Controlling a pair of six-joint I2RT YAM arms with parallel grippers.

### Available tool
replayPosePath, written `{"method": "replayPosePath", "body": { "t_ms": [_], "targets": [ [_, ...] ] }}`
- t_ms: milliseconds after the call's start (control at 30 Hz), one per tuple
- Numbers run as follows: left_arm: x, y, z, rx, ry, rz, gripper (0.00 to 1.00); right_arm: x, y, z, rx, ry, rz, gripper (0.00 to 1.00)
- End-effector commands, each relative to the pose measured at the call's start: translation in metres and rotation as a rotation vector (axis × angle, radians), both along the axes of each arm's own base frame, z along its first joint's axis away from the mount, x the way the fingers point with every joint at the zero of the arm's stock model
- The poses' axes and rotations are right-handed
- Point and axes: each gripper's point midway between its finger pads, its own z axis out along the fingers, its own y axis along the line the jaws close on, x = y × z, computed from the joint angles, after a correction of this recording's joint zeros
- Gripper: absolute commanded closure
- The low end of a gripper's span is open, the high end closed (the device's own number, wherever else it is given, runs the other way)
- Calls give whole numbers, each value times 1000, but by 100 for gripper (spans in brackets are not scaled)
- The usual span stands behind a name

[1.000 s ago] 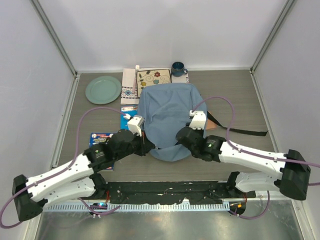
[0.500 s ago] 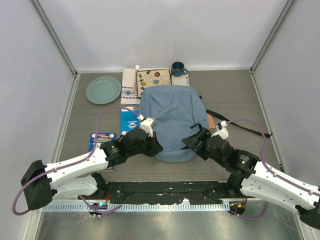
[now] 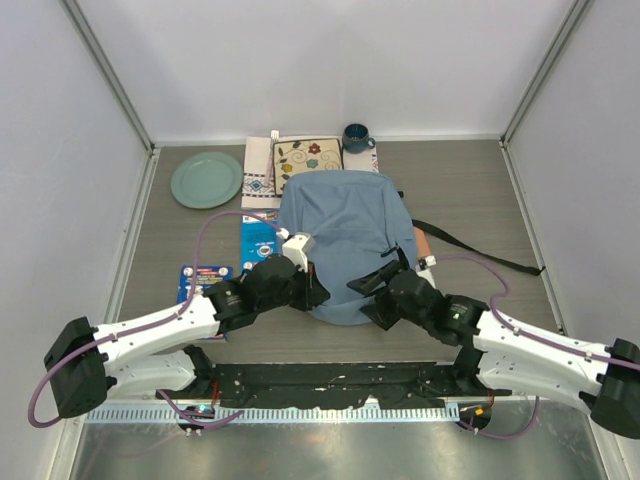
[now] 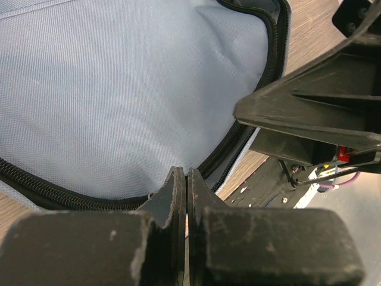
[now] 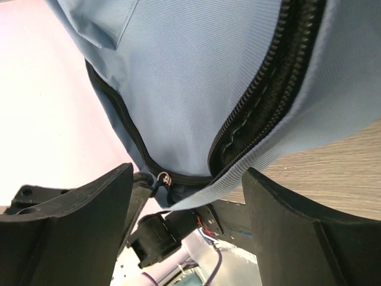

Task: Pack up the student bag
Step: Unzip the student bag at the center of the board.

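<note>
At the middle of the counter (image 3: 470, 190) lies the student bag (image 3: 345, 225), light blue, its rounded near end toward the arm bases. A black strap (image 3: 478, 250) trails off to its right. The left hand (image 4: 186, 179) sits at the bag's near left edge, fingers pressed together right at the dark zipper (image 4: 229, 149); whether anything is pinched between them cannot be told. The right hand (image 5: 189, 179) is at the near right edge with its fingers spread wide, and the bag's zippered rim lies in the gap between them. A small metal zipper pull (image 5: 162, 176) shows there. Just behind the bag are an embroidered mat (image 3: 308, 153) and a blue mug (image 3: 357, 137), with a green plate (image 3: 206, 180) to the left.
</note>
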Motion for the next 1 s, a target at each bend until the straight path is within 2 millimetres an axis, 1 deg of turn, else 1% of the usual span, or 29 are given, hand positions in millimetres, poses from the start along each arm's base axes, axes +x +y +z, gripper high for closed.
{"method": "replayPosePath", "body": {
  "t_ms": [0, 33, 67, 100, 133, 167, 233, 267, 300, 333, 367, 400, 433, 467, 500, 533, 567, 600, 633, 667, 700, 733, 767, 800, 867, 933, 967],
  "targets": [
    [3, -7, 27, -54, -47, -13, 100, 16, 25, 27, 110, 32, -60, 21],
    [3, -7, 29, -55, -52, -16, 100, 16, 28, 27, 118, 46, -56, 21],
    [3, -5, 30, -48, -58, -16, 100, 14, 32, 22, 117, 67, -44, 23],
    [3, -5, 30, -43, -59, -18, 100, 16, 37, 27, 150, 51, -38, 28],
    [3, -5, 33, -45, -64, -20, 100, 15, 37, 22, 147, 59, -37, 33],
    [2, -3, 33, -40, -62, -20, 100, 17, 36, 21, 143, 58, -49, 49],
    [3, -1, 33, -36, -67, -15, 100, 17, 29, 16, 123, 57, -68, 64],
    [2, 0, 33, -36, -67, -12, 100, 19, 23, 14, 106, 48, -92, 82],
    [3, 3, 34, -33, -73, 0, 100, 18, 16, 12, 94, 44, -104, 91],
    [3, 6, 33, -25, -74, 5, 100, 18, 11, 11, 86, 34, -116, 97],
    [4, 9, 31, -17, -75, 16, 100, 19, 6, 9, 74, 18, -125, 99],
    [7, 14, 34, -12, -93, 42, 100, 21, -5, 2, 42, -6, -154, 99],
    [8, 20, 30, 14, -92, 58, 100, 21, -12, 4, 40, -28, -165, 99],
    [11, 25, 30, 29, -100, 84, 100, 22, -19, 2, 11, -50, -172, 99],
    [14, 32, 32, 43, -113, 116, 100, 22, -34, -10, -52, -55, -204, 99],
    [23, 50, 27, 117, -136, 188, 100, 21, -42, -11, -69, -61, -216, 99],
    [26, 59, 24, 163, -147, 218, 100, 19, -51, -19, -119, -63, -217, 99],
    [32, 69, 27, 194, -160, 254, 100, 17, -58, -28, -145, -61, -223, 99],
    [37, 85, 22, 261, -170, 296, 100, 16, -63, -28, -148, -68, -231, 99],
    [40, 91, 21, 279, -175, 309, 100, 13, -68, -34, -168, -63, -231, 99],
    [48, 102, 18, 296, -170, 341, 100, 10, -72, -43, -183, -55, -228, 99],
    [53, 106, 18, 298, -174, 354, 100, 8, -73, -46, -178, -50, -223, 99],
    [61, 116, 17, 317, -180, 382, 100, 7, -74, -47, -170, -51, -221, 99],
    [66, 122, 16, 325, -181, 398, 100, 5, -76, -53, -176, -45, -219, 99],
    [77, 134, 17, 351, -189, 435, 100, 2, -78, -55, -172, -42, -212, 99],
    [85, 137, 22, 349, -209, 449, 100, 1, -80, -57, -180, -47, -211, 99],
    [89, 139, 21, 361, -213, 448, 100, 1, -82, -59, -190, -50, -212, 99]
  ]
}}
